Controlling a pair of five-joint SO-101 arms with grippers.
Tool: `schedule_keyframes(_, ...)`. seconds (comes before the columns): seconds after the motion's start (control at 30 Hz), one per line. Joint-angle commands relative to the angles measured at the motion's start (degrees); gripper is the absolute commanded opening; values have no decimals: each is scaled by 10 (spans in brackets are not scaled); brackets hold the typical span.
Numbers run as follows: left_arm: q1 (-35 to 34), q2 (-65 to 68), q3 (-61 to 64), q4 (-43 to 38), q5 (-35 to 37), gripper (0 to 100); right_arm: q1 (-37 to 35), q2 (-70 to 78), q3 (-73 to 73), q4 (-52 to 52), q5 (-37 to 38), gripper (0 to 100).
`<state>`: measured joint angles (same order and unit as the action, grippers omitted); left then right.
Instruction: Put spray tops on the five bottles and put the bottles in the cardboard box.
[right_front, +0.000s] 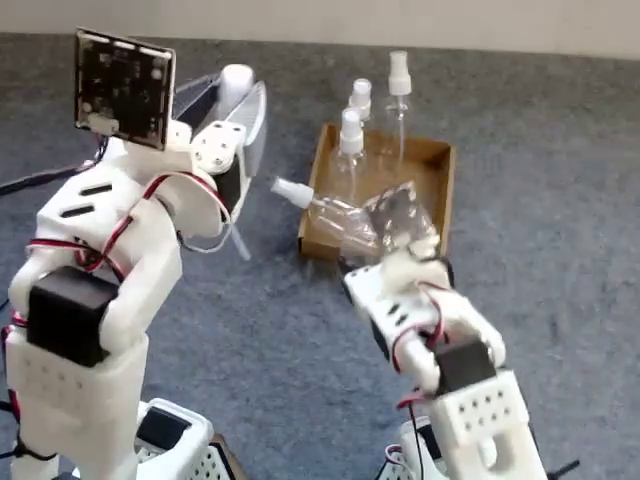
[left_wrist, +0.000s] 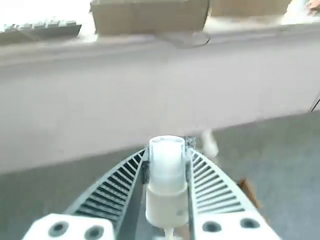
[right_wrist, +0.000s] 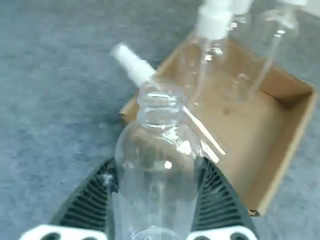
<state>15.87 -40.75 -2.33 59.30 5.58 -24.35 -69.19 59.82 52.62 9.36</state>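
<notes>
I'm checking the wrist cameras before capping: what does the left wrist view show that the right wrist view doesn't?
Left wrist: the left gripper shut on a spray top. Right wrist: the right gripper shut on an uncapped bottle, and capped bottles in the box. Both: grey carpet.

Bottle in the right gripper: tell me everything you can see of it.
The bottle is clear and round, glass or plastic, and looks empty. Its threaded neck is bare and open. The right gripper is shut on its body, with a dark ribbed finger on each side and the neck pointing away from the wrist. It is held off the carpet, by the box.
</notes>
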Motion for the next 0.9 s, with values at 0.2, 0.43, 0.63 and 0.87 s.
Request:
schedule_keyframes(0.2,80,-7,51,-141,6,5,-67,-215,65,-17,-4,5)
schedule_keyframes(0.43,111,-7,86,-192,9,5,-93,-307,120,-17,-4,5)
schedule_keyframes(0.63,143,-8,88,-198,6,5,-92,-317,124,-17,-4,5)
schedule_keyframes(0.87,141,-8,63,-198,6,5,-92,-316,124,-15,-4,5)
